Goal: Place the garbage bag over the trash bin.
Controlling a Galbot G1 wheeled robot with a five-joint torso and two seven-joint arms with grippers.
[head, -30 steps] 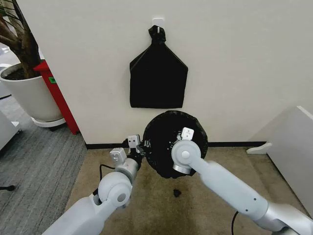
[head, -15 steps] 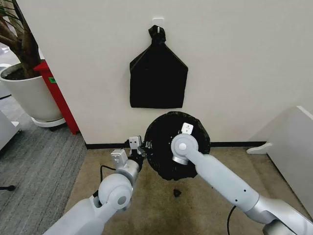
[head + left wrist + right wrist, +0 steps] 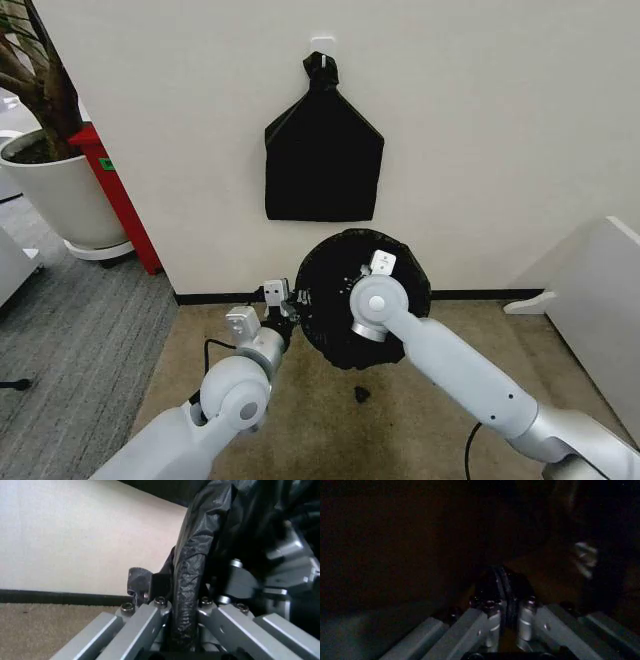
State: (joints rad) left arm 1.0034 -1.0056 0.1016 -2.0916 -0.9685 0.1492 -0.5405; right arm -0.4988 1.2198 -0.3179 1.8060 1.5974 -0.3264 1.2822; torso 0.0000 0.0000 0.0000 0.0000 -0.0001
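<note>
- Garbage bag already draped over the trash bin against the wall, just below the hanging black bundle — bin itself almost wholly hidden (judged mostly done).
- Left gripper at the bag's 9 o'clock edge, clamped tight on a fold of plastic.
- Right gripper down inside the mouth near the middle — fingers pressed together, nipping film.
- Left to do: settle the rim, let go.

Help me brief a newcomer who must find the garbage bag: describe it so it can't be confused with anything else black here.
Start at the cream wall and drop to the floor below the hook. The garbage bag is the round, crinkled, glossy black mass there, with the left gripper at its edge and the right gripper inside. The black bundle above hangs flat, smooth and knotted.
</note>
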